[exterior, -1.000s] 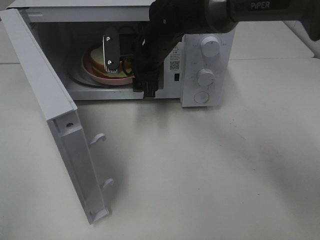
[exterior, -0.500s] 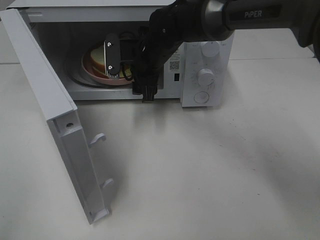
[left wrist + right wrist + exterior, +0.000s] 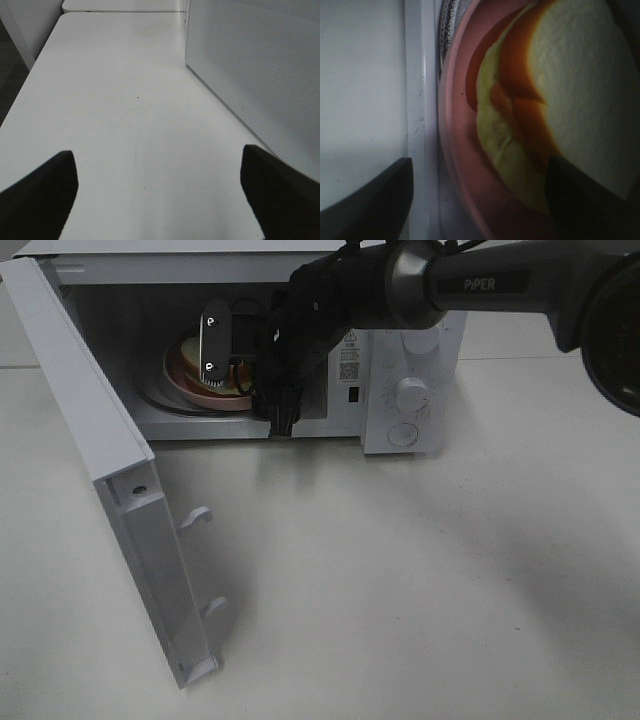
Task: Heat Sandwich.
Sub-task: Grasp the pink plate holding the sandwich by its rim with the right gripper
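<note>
Item: microwave (image 3: 410, 390), at 12 o'clock on the white table (image 3: 420, 570), its door (image 3: 90, 420) swung wide toward 8 o'clock, its dials at 3 o'clock of the cavity. Contents: sandwich (image 3: 580, 95), lying on a pink plate (image 3: 457, 150) on the cavity floor. Tools: right gripper (image 3: 247, 399), reaching into the cavity from 2 o'clock, jaws spread, one finger above the sill just outside the plate's rim and the other above the bread; left gripper (image 3: 160, 195), jaws spread wide above bare table, a white perforated panel (image 3: 260, 65) near it.
</note>
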